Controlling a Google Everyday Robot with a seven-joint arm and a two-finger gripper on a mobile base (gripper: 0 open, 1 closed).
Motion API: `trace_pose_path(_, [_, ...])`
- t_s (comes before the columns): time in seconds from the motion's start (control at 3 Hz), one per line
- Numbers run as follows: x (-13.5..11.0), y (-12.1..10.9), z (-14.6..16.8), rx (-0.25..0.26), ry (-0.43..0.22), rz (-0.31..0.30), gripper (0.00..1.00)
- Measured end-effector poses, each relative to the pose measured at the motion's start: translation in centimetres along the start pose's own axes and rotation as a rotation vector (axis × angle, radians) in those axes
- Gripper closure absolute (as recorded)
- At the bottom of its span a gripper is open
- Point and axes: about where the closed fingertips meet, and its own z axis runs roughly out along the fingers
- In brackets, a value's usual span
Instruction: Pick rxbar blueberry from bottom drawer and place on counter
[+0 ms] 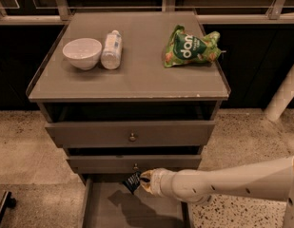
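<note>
The hand (142, 179) sits low in the frame, just right of centre, over the back of the bottom drawer (113, 213), with its fingers clamped on the rxbar blueberry (132, 182). The small dark bar pokes out toward the left of the frame from the fingertips. It is tilted and held clear of the drawer floor, and a shadow falls on the floor beneath it. It hangs just under the front edge of the middle drawer (103, 164).

The bottom drawer is pulled out toward the lower edge of the frame, showing a plain flat floor. The pale arm (232, 182) reaches in from the lower right and crosses the drawer's right wall.

Above the middle drawer, the top drawer (89, 134) is slightly open and has a small knob at its centre.

On the surface (137, 75) in the upper half of the frame, a white bowl (83, 52) stands at the left. A clear bottle (112, 50) lies on its side just beside the bowl. A green chip bag (189, 49) lies well apart from them toward the upper right.
</note>
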Motion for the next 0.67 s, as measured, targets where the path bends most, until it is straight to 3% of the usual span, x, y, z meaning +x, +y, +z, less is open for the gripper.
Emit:
trace_pose_path(0.33, [-5.3, -1.9, -2.8, -0.01, 0.003, -0.154, 1.0])
trace_pose_path(0.67, [-7.8, -5.0, -4.9, 0.051, 0.001, -0.214, 1.0])
